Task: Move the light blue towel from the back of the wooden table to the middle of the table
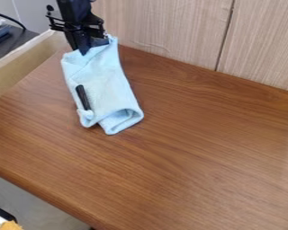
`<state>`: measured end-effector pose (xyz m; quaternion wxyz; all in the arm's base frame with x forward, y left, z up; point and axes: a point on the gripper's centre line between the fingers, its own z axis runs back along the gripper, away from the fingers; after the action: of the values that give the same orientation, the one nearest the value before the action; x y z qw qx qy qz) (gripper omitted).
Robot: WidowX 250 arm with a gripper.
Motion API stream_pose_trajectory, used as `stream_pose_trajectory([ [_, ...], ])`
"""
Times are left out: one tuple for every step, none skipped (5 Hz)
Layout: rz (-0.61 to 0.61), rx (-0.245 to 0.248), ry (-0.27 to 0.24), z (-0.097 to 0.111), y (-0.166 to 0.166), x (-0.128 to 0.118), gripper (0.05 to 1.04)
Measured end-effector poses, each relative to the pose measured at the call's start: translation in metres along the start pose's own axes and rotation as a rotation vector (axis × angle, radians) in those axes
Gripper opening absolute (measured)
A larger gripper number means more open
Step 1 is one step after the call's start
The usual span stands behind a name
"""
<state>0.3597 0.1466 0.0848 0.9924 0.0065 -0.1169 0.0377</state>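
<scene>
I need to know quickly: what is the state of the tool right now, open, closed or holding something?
Tool: at the upper end of the light blue cloth; closed on it.

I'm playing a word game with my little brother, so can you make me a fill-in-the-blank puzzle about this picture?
The folded cloth is light ____ in colour.
A thin, dark, stick-like thing lies right on top of the ____.
The table under the cloth is ____ in colour.
The robot's gripper, at the cloth's far end, is coloured ____.

Missing words: blue; cloth; brown; black.
</scene>
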Motion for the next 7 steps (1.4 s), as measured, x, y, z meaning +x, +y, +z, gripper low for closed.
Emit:
stream_pose_trajectory([
  [-0.067, -0.035, -0.031, 0.020, -0.016, -0.018, 0.064],
  [-0.166, -0.066, -0.045, 0.034, -0.035, -0.040, 0.064],
  [-0.274, -0.094, -0.038, 0.039, -0.058, -0.066, 0.063],
  [-0.351, -0.100, -0.012, 0.032, -0.076, -0.089, 0.063],
  [-0.430, -0.107, -0.015, 0.029, -0.094, -0.104, 0.063],
  [-0.488, -0.134, -0.001, 0.017, -0.108, -0.120, 0.063],
  [-0.540, -0.120, -0.015, 0.005, -0.119, -0.129, 0.063],
])
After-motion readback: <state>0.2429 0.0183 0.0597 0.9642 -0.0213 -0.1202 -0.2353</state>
